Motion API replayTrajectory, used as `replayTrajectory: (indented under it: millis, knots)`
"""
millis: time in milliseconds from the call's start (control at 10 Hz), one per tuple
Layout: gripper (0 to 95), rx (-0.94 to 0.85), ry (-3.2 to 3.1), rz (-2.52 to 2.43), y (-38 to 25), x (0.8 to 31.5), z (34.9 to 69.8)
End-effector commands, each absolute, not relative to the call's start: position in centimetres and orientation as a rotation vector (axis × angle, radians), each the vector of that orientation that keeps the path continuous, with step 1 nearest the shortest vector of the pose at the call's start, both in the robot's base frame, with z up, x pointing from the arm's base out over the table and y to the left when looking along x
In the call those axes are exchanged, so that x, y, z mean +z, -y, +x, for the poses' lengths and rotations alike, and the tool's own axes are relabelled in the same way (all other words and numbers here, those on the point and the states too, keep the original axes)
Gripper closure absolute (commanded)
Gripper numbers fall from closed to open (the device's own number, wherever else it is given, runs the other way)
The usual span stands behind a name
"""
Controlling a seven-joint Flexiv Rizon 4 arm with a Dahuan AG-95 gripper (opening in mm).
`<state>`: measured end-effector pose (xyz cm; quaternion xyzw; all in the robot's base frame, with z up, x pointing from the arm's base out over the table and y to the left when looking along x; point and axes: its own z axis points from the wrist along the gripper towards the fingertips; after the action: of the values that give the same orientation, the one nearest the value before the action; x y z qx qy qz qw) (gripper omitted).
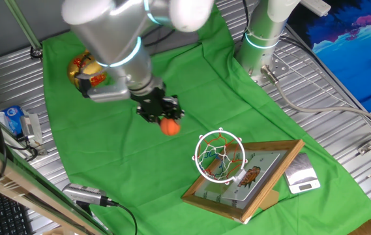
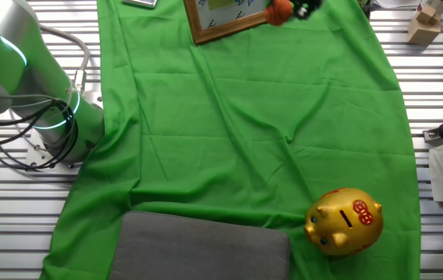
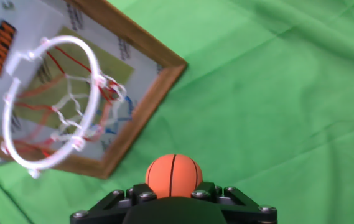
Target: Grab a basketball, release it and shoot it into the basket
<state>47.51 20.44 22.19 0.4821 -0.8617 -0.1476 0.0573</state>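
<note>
One gripper [image 1: 163, 117] is clamping one basketball [image 1: 169, 126] between its fingers, beside the one basket [image 1: 219, 155]. One piggy bank [image 2: 344, 221] is sitting well apart from the basket.

Lighting's bright and even across all three views, looks like overhead room light, no harsh shadows. The rumpled green cloth [image 2: 244, 132] only shows soft shading in its creases. The shiny gold piggy bank with red marks [image 2: 344, 221] throws small glare spots at about 5 o'clock in the other fixed view. Hand view is softer: the white-looking hoop ring with its net [image 3: 52, 106] at 9 o'clock is slightly smeared, and the black gripper base at 6 o'clock is out of focus.
</note>
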Motion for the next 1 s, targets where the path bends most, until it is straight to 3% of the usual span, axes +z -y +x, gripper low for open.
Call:
replayTrajectory:
  millis: [100, 1000]
  knots:
    - [95.0, -0.440, 2.613, 1.443, -21.55, 22.50, 47.32]
    - [95.0, -0.438, 2.611, 1.454, -22.47, 22.22, 47.48]
